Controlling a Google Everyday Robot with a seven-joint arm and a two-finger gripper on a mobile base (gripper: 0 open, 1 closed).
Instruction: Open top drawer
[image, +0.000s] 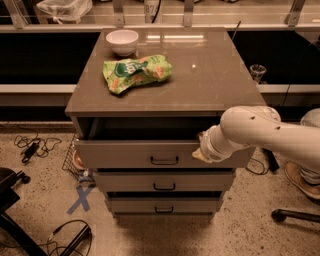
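The one brown-topped cabinet (215, 75) has three grey-beige drawers: the top drawer (120, 154) (the one with the tallest front), one middle drawer (125, 181) and one bottom drawer (132, 205). Each has one small black bar handle (164, 161), three in all. On the top are one round white bowl (122, 41) and one crinkled green snack bag (136, 73). One white robot arm (265, 135) ends in one gripper (202, 153), at the top drawer's right end. One blue tape cross (81, 199) is on the floor.

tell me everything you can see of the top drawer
The top drawer is grey-beige, the widest of three, with a plain flat front and a small black bar handle. It stands partly open under the tabletop, its inside dark. The end effector sits at the front's right end, beside the handle.
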